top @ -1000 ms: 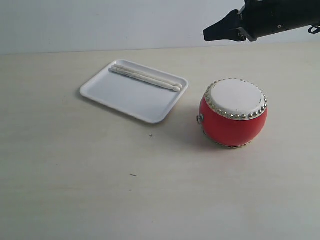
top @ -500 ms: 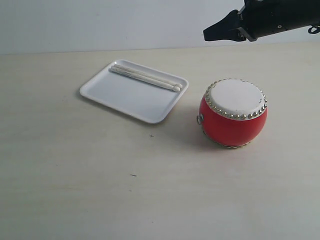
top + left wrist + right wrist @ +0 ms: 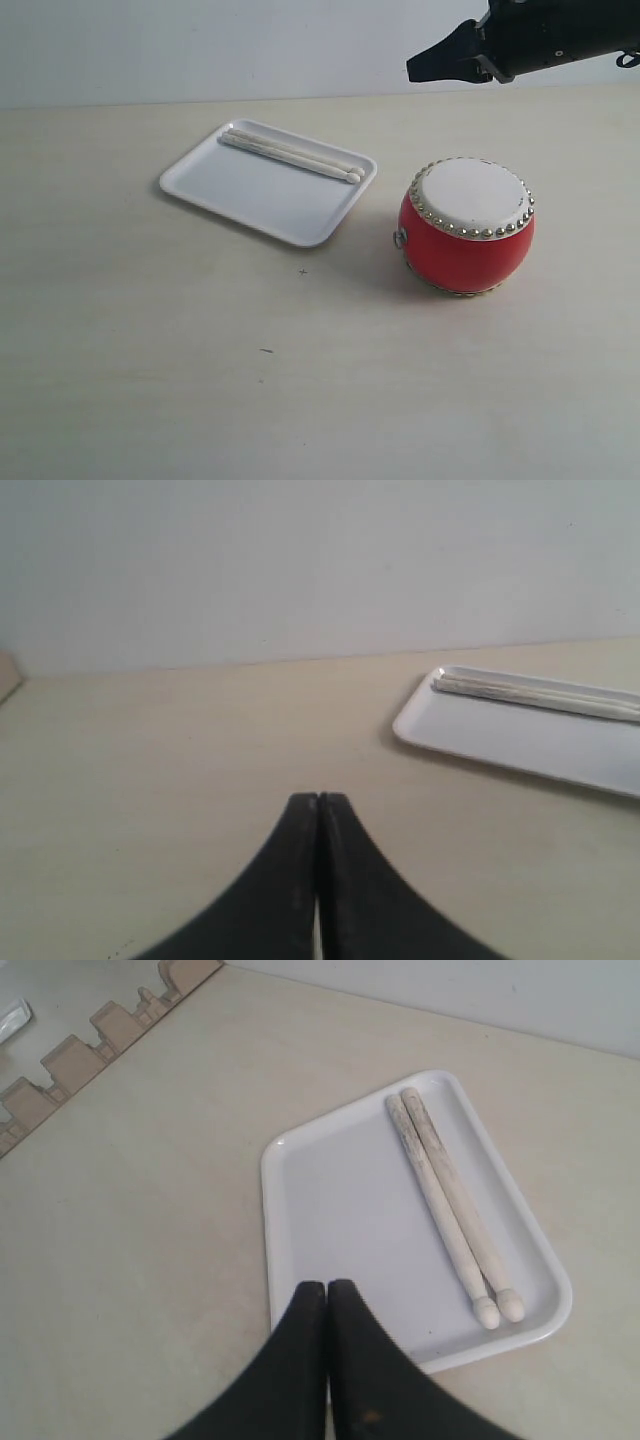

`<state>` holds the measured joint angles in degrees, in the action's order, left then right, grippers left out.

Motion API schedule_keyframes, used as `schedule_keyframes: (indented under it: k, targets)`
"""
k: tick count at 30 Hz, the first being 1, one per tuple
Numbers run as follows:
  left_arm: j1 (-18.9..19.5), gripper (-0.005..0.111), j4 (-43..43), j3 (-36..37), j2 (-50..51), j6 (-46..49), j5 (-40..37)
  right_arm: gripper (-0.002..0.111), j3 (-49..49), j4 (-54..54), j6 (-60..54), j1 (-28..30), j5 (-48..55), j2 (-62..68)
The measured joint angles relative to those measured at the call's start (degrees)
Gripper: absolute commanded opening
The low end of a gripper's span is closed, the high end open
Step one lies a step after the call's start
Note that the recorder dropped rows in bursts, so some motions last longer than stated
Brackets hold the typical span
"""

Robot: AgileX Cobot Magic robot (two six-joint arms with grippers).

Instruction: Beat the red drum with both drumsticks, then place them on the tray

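Note:
The red drum (image 3: 466,226) stands upright on the table at the right, its white skin ringed with silver studs. Left of it lies the white tray (image 3: 250,195), and both cream drumsticks (image 3: 291,154) rest side by side along its far rim. My right gripper (image 3: 413,69) hangs shut and empty high above the table behind the drum; its wrist view looks down on the tray (image 3: 330,1210) and the drumsticks (image 3: 447,1202) past the closed tips (image 3: 326,1286). My left gripper (image 3: 318,799) is shut with nothing in it, high over bare table, with the tray (image 3: 500,735) off to one side.
A pale wall runs along the back of the table (image 3: 200,350). In the right wrist view a notched wooden strip (image 3: 95,1045) lies at the table's edge beyond the tray.

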<state>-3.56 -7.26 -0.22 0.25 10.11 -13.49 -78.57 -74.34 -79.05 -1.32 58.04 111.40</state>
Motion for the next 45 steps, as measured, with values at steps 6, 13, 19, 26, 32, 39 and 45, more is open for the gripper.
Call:
schedule_keyframes:
  k: [6, 13, 19, 26, 32, 39, 45]
  targets:
    - [0.00, 0.000, -5.48, 0.09, 0.00, 0.00, -5.98, 0.000, 0.00, 0.00, 0.00, 0.00, 0.00, 0.00]
    - [0.00, 0.000, -5.83, 0.09, 0.00, 0.00, -7.45, 0.000, 0.00, 0.00, 0.00, 0.00, 0.00, 0.00]
    - [0.00, 0.000, -5.83, 0.09, 0.00, 0.00, -7.45, 0.000, 0.00, 0.00, 0.00, 0.00, 0.00, 0.00]
    - [0.00, 0.000, -5.83, 0.09, 0.00, 0.00, -7.45, 0.000, 0.00, 0.00, 0.00, 0.00, 0.00, 0.00]
    - [0.00, 0.000, -5.83, 0.09, 0.00, 0.00, -7.45, 0.000, 0.00, 0.00, 0.00, 0.00, 0.00, 0.00]
    - [0.00, 0.000, -5.83, 0.09, 0.00, 0.00, -7.45, 0.000, 0.00, 0.00, 0.00, 0.00, 0.00, 0.00]
    - [0.00, 0.000, -5.83, 0.09, 0.00, 0.00, -7.45, 0.000, 0.00, 0.13, 0.00, 0.00, -0.34, -1.79]
